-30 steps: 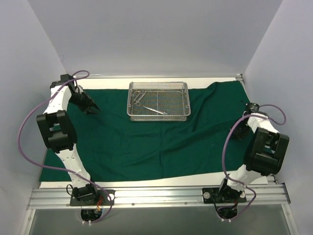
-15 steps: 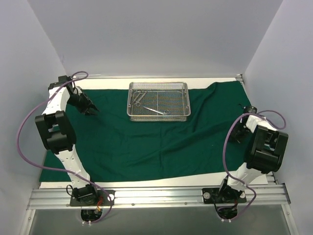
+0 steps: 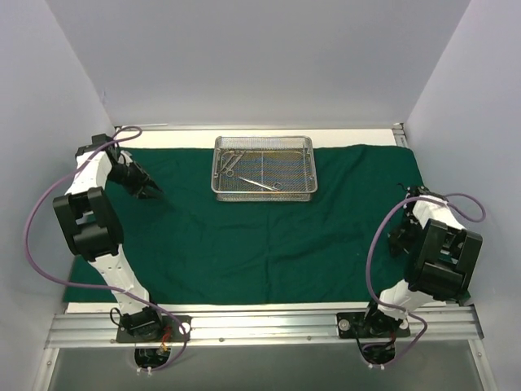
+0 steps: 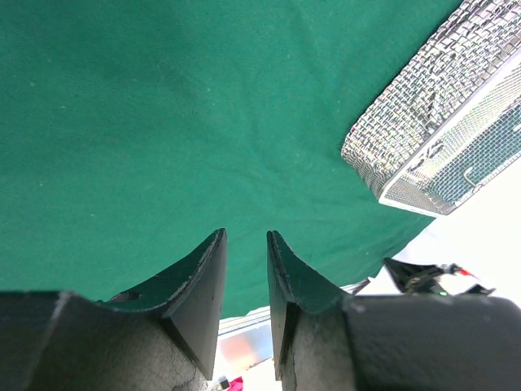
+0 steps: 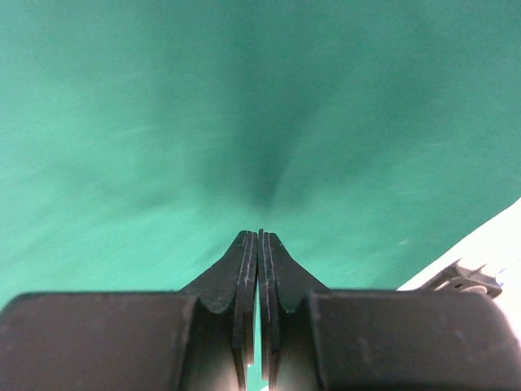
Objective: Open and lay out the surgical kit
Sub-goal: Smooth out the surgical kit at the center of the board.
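Top external view: green cloth [image 3: 269, 236] lies open under the wire tray [image 3: 264, 194], steel tools [image 3: 259, 183] inside the tray.
Left of the tray, the left gripper [image 4: 246, 236] is spread a little, holding nothing. Right of the tray, the right gripper [image 5: 258, 234] pinches the cloth.

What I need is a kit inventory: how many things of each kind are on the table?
Green cloth drape: 1
Wire-mesh tray: 1
Steel instruments in tray: at least 2, too small to count exactly
Total: at least 4
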Controlling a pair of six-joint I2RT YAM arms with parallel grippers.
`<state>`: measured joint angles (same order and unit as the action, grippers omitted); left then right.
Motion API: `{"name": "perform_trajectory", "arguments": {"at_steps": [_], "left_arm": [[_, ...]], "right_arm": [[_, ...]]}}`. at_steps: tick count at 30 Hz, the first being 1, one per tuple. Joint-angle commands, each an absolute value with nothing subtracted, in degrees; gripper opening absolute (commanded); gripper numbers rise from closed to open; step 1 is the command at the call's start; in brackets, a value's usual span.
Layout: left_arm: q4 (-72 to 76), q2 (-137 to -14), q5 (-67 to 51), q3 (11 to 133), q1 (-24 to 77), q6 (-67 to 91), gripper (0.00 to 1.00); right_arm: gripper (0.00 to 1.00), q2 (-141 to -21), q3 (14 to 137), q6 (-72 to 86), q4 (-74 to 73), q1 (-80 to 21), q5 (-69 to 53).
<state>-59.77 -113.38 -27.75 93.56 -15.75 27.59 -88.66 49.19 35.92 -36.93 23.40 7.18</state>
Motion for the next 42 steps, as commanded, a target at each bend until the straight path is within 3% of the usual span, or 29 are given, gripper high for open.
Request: {"name": "perform_trajectory", "arguments": {"at_steps": [1,3,12,14,22,42], "left_arm": [[-58.4,-110.7,-29.2,94.6,-16.0,26.8,0.35],[-58.4,-110.7,-28.9,94.8,-16.0,26.7,0.35],[-57.9,-112.9,-27.2,94.8,-15.5,26.4,0.36],[-58.0,-114.1,-26.2,95.7,-15.5,26.3,0.36],[-56.5,-119.6,-24.6,100.6,-14.8,29.3,0.36],[-55.8,-136.8,-27.2,114.0,-15.2,40.8,0.32]], "right_arm": [[0.00,-84.8,58.6,32.0,-39.0,17.6,4.7],[0.00,-86.2,62.8,31.1,-38.0,13.3,5.1],[0.00,-102.3,79.5,26.4,-31.0,12.2,0.7],[0.04,-104.5,81.7,24.6,-27.9,10.2,0.6],[0.00,-124.2,108.2,23.6,-29.4,4.4,1.4],[0.00,-149.4,125.1,29.4,-30.1,4.7,-6.4]]}}
